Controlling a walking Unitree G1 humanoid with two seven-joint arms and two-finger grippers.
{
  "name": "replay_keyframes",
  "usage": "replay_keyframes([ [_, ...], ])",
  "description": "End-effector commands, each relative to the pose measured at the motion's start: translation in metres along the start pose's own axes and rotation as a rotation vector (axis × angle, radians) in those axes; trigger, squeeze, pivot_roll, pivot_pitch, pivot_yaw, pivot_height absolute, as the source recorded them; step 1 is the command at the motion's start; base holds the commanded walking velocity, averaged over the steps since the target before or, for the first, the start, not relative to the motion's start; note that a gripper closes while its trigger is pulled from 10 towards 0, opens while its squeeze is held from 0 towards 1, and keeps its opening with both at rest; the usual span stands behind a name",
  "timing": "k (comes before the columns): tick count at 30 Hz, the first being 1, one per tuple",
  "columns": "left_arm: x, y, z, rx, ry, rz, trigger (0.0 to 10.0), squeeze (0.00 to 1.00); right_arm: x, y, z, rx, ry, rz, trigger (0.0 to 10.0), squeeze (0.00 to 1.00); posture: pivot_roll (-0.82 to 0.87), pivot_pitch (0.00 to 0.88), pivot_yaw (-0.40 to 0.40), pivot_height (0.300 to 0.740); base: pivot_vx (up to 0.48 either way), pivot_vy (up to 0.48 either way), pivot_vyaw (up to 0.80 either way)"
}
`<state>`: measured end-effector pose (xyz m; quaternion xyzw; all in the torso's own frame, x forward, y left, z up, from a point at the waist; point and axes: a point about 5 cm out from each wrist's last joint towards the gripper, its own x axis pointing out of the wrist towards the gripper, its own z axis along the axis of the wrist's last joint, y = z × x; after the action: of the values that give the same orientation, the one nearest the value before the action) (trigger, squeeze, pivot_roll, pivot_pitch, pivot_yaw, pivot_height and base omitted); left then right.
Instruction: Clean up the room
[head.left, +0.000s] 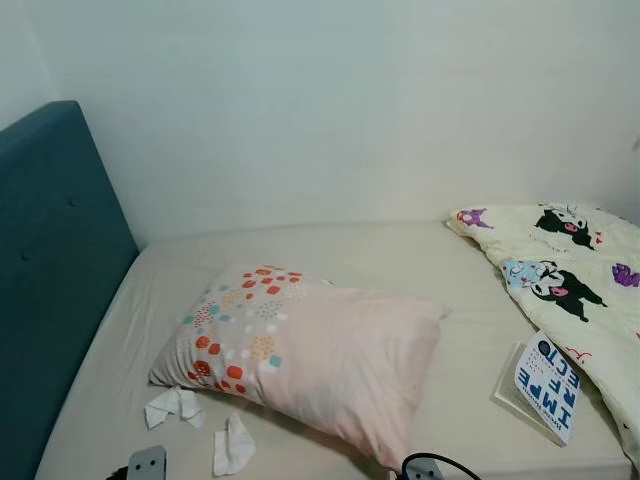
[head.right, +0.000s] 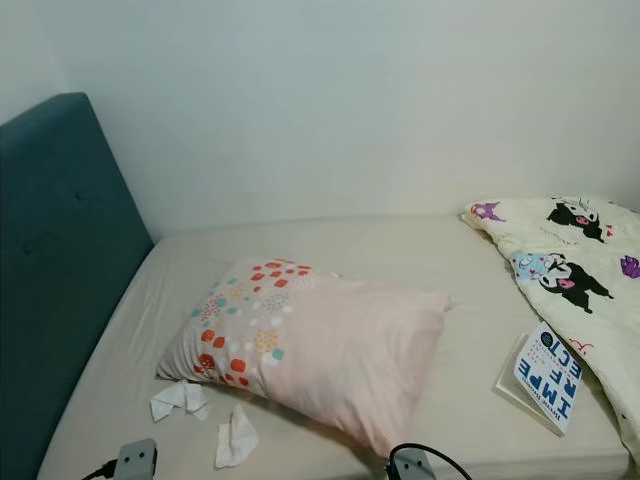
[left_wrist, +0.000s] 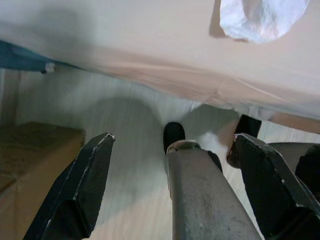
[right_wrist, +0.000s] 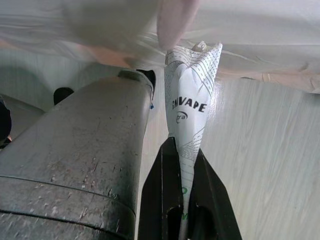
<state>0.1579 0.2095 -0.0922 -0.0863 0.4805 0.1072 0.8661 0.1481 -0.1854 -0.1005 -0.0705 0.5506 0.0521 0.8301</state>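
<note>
Two crumpled white tissues (head.left: 175, 406) (head.left: 233, 446) lie on the beige bed sheet (head.left: 400, 255) near its front left, just in front of a pink pillow (head.left: 320, 350) with coloured dots. My left gripper (left_wrist: 175, 139) hangs open below the bed's edge, over the floor; one tissue (left_wrist: 262, 17) lies on the sheet beyond its fingers. My right gripper (right_wrist: 184, 150) is shut on a crumpled white printed paper wrapper (right_wrist: 192, 95), held low beside the bed's edge.
A teal headboard (head.left: 50, 280) stands at the left. A cartoon-print blanket (head.left: 570, 270) covers the bed's right side, and a white printed booklet (head.left: 548, 385) lies by it. A cardboard box (left_wrist: 30, 155) sits on the pale wood floor (right_wrist: 270, 150) beside the bed.
</note>
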Motion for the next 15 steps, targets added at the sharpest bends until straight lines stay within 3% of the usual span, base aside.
replay_keyframes([
  [1,-0.0002,0.0016,-0.0016,0.011,0.014,0.004,10.0,0.0,0.0005,0.0036,0.0023,0.0,-0.011,0.007,10.0,0.0,-0.04,0.0,0.0,0.727,-0.48,0.0,0.0],
  [7,-0.0002,0.0012,-0.0012,0.009,0.008,0.006,10.0,0.0,0.0004,0.0032,0.0024,-0.002,-0.01,0.007,10.0,0.0,-0.04,0.0,-0.003,0.727,-0.416,0.0,0.0],
  [15,-0.0003,0.0019,-0.0015,0.028,0.007,0.01,10.0,0.0,0.0004,0.0028,0.0026,-0.011,-0.009,0.009,10.0,0.0,-0.04,0.0,-0.003,0.727,0.0,0.0,0.0],
])
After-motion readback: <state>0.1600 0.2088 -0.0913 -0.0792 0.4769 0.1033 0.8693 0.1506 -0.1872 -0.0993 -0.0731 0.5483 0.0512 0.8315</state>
